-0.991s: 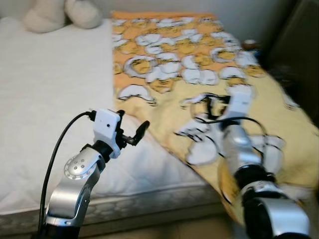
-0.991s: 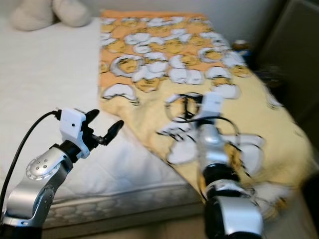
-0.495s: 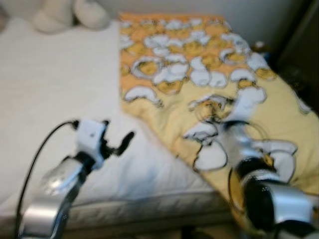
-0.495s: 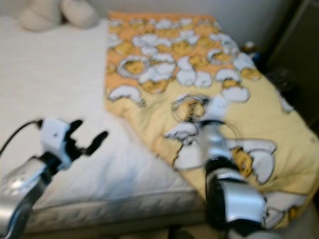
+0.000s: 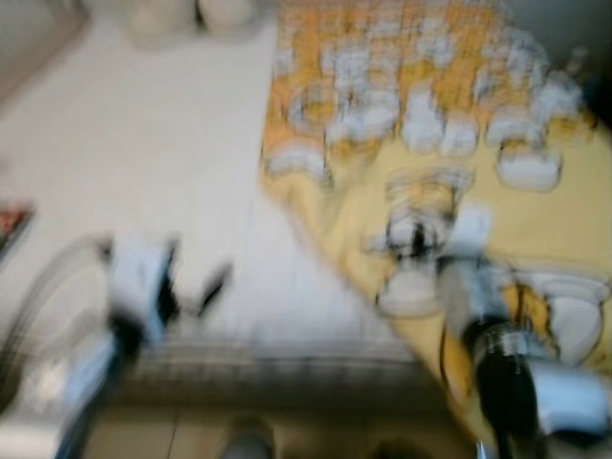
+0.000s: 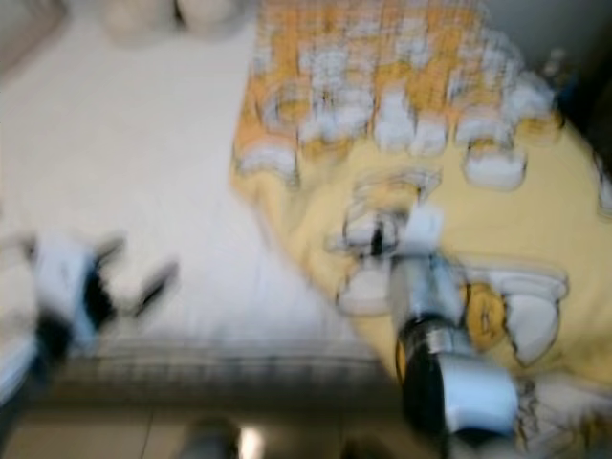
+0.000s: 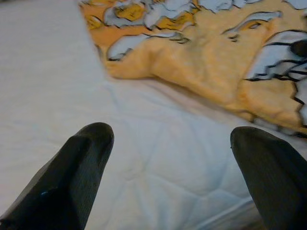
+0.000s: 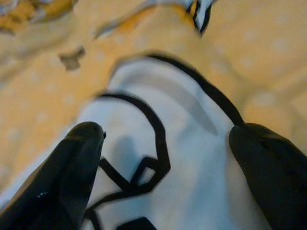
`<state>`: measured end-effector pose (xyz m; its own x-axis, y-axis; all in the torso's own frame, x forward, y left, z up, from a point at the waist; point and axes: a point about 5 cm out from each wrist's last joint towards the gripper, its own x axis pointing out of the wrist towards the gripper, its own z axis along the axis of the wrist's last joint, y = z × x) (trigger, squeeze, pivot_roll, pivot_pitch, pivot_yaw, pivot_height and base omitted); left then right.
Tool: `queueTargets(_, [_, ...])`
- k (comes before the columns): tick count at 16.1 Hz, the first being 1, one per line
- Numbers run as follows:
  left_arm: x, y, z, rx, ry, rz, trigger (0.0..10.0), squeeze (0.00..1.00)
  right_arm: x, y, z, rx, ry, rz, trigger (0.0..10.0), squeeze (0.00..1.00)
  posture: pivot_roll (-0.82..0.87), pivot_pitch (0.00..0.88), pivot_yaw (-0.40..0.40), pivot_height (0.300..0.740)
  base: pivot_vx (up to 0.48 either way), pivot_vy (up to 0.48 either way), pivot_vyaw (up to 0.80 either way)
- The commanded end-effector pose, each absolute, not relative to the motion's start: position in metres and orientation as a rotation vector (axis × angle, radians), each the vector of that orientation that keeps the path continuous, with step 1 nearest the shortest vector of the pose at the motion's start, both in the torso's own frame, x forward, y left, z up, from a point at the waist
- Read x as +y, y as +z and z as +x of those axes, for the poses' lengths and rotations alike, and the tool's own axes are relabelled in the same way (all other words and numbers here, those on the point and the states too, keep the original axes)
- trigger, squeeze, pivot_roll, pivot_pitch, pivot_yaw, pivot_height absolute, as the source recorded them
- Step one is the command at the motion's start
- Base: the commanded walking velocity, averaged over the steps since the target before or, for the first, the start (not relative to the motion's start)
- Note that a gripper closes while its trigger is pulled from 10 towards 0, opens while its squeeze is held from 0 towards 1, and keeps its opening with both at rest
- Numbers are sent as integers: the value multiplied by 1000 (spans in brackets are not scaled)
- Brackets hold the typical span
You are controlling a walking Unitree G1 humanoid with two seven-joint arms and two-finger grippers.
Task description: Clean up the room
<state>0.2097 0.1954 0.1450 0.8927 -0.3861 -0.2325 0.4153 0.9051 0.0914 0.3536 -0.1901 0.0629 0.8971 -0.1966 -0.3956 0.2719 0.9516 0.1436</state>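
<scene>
Blanket: a yellow patterned blanket [image 5: 430,143] is spread over the bed's half from 12 to 3 o'clock; its loose edge is seen running diagonally toward 5 o'clock.
Mattress: the bare white mattress [image 7: 144,158] is exposed from 9 to 11 o'clock.
Left gripper: the left gripper [image 7: 170,165] is held over the mattress near the blanket's edge, fingers spread wide, nothing held.
Right gripper: the right gripper [image 8: 165,175] is poised just above the blanket, fingers spread apart, empty.
Handling: the blanket is judged soft, light and limp; a pinch at the folded edge is likely best.

one yellow blanket [image 5: 535,206], one white mattress [image 5: 143,172], two hands [image 7: 168,158] [image 8: 163,158].
</scene>
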Motion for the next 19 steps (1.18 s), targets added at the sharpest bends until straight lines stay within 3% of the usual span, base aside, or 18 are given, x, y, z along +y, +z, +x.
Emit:
queueTargets(1, [196, 152, 211, 195, -416, 156, 10000, 0, -185, 59, 352, 415, -231, 206, 2745, 0, 334, 173, 71, 740, 0, 0, 0])
queueTargets(2, [196, 152, 211, 196, -415, 155, 10000, 0, -183, 58, 352, 418, -223, 207, 0, 0, 329, 175, 69, 740, 0, 0, 0])
queueTargets(9, [190, 150, 217, 207, -411, 122, 10000, 0, -152, 58, 353, 405, -72, 202, 0, 0, 292, 175, 55, 740, 0, 0, 0])
queueTargets(14, [185, 147, 225, 200, -412, 105, 10000, 0, -107, 59, 348, 310, 119, 189, 0, 0, 250, 155, 44, 740, 0, 0, 0])
queueTargets(16, [182, 146, 230, 190, -414, 96, 10000, 0, -79, 53, 334, 274, 257, 181, 0, 0, 229, 142, 36, 740, 0, 0, 0])
queueTargets(19, [179, 145, 233, 179, -414, 87, 10000, 0, -61, 43, 314, 262, 354, 176, 0, 0, 214, 130, 29, 740, 0, 0, 0])
